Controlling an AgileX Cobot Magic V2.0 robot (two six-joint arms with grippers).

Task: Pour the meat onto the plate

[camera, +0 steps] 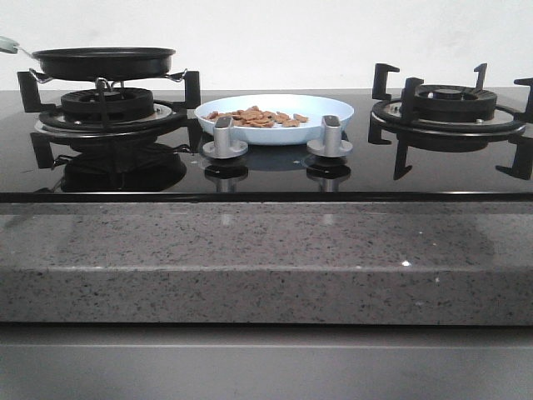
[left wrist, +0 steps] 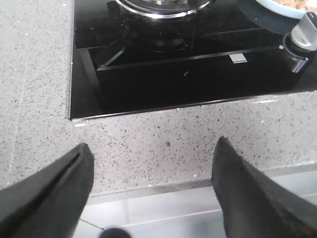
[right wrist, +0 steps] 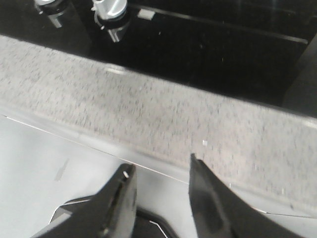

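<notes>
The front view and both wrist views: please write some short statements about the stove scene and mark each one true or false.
1. The tan-brown meat pieces lie on the round pale-blue plate. True.
2. The black frying pan sits on the right burner. False: it sits on the left burner.
3. The left gripper holds the pan. False: it is open and empty, above the grey speckled counter.
4. The right gripper is open and empty. True.

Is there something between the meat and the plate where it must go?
Nothing visible: the meat already lies on the pale-blue plate, between the two burners. The black pan sits on the left burner, apart from the plate.
</notes>
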